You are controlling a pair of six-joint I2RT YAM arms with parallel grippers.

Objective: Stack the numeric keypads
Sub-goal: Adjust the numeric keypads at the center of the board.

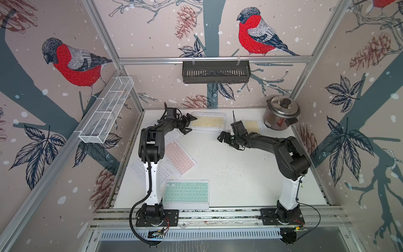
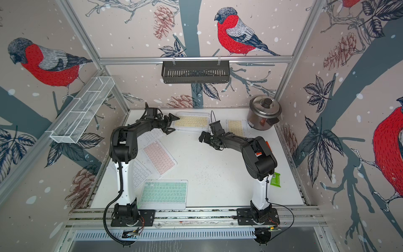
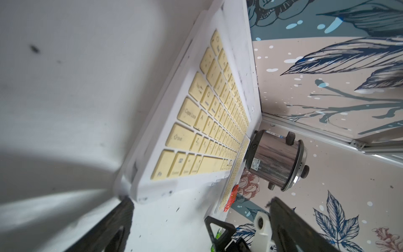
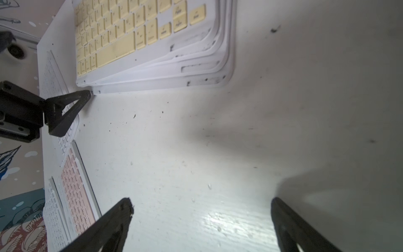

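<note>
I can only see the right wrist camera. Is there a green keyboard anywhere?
Observer: Yes, a mint green keyboard lies flat at the front, beside the left arm.
Child: More yellow ones?
Observer: One more yellow keyboard lies at the back, beside the silver pot.
Child: Anything else that's no keyboard?
Observer: A small green packet lies on the table next to the right arm.

A pile of keypads (image 1: 207, 121), yellow-keyed on top with white frames slightly fanned beneath, lies flat, a second yellow keypad (image 1: 252, 126) just right of it, while a white keypad (image 2: 150, 136), pink keypad (image 1: 180, 158), second white keypad (image 2: 140, 174) and mint-green keypad (image 1: 186, 193) lie flat nearer, leftward of it.
</note>
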